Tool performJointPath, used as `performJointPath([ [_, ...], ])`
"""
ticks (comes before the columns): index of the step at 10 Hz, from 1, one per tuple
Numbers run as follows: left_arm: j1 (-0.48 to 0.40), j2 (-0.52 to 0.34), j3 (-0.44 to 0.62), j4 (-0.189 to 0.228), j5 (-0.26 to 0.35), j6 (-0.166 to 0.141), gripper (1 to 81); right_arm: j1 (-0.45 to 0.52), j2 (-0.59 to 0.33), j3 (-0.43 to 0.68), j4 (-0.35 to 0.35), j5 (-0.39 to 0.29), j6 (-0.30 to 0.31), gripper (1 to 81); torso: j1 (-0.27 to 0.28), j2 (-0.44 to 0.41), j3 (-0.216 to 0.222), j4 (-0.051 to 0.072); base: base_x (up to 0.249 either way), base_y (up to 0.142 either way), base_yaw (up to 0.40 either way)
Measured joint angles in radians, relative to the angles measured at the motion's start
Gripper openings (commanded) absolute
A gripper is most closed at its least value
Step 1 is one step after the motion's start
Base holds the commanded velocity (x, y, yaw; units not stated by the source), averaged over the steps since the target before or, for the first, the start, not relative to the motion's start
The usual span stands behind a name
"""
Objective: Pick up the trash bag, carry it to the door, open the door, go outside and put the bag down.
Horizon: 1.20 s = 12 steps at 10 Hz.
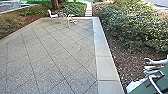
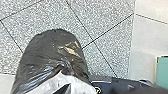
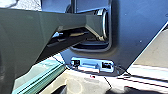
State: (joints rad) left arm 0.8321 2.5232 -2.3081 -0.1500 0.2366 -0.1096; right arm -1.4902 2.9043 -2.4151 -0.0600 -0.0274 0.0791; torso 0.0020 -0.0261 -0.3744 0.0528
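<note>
Ground: the square, speckled grey paving slabs [image 1: 60, 55] of an outdoor yard ran in a diagonal grid, with thin dark joints between them.
Border: a smooth, pale concrete strip [image 1: 106, 66] edged the paving on the right side of the head view.
Planting: beyond that strip lay a bed of brown mulch [image 1: 122, 62] with leafy green shrubs [image 1: 135, 22]. More greenery grew past the far edge, around a thick brown tree trunk [image 1: 58, 4].
Far end: a white chair with a reddish edge [image 1: 52, 15] stood near other pale, thin-legged furniture [image 1: 68, 20], too blurred to name exactly. A narrow path of pale slabs [image 1: 88, 10] led away between the plantings.
Near corner: a flat green panel with a pale bent bar [image 1: 147, 85] stuck into the head view at its lower right; what it belonged to could not be told.
Trash bag: the glossy black plastic bag with tan patches [image 2: 53, 53] was outdoors, large in the left wrist view, with speckled slabs around its outline. Whether it hung or rested on the ground could not be told.
Left gripper: how far it was open could not be told, nor whether it gripped the bag.
Right gripper: its opening could not be told either, nor whether it held anything.
</note>
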Motion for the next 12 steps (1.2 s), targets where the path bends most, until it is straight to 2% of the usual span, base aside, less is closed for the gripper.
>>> performJointPath([
  [4, 0.039, 0.005, -0.002, 0.001, 0.001, 0.004, 81.1, -0.001, 0.000, -0.002, 0.002, 0.000, 0.000, 81.1, 0.000, 0.000, 0.013, 0.000, 0.000, 0.000, 0.000],
  [7, 0.192, 0.076, -0.009, 0.059, 0.005, 0.022, 81.1, -0.005, 0.000, -0.003, 0.004, 0.000, 0.000, 81.1, 0.000, 0.000, 0.101, -0.003, 0.000, 0.000, 0.000],
  [8, 0.259, 0.110, -0.026, 0.091, 0.003, 0.027, 81.1, -0.006, 0.001, -0.005, 0.004, -0.001, 0.000, 81.1, 0.000, 0.000, 0.126, -0.018, 0.000, 0.000, 0.000],
  [10, 0.372, 0.191, -0.067, 0.159, -0.019, 0.030, 81.1, -0.012, 0.004, -0.018, 0.005, -0.003, 0.001, 81.1, 0.000, 0.000, 0.183, -0.067, 0.000, 0.000, 0.000],
  [11, 0.411, 0.228, -0.084, 0.188, -0.043, 0.030, 81.1, -0.017, 0.008, -0.027, 0.005, -0.005, 0.001, 81.1, -0.001, 0.000, 0.207, -0.085, 0.000, 0.000, 0.000],
  [12, 0.451, 0.253, -0.093, 0.215, -0.071, 0.030, 81.1, -0.024, 0.017, -0.034, 0.005, -0.007, 0.001, 81.1, -0.002, -0.001, 0.213, -0.091, 0.000, 0.000, 0.000],
])
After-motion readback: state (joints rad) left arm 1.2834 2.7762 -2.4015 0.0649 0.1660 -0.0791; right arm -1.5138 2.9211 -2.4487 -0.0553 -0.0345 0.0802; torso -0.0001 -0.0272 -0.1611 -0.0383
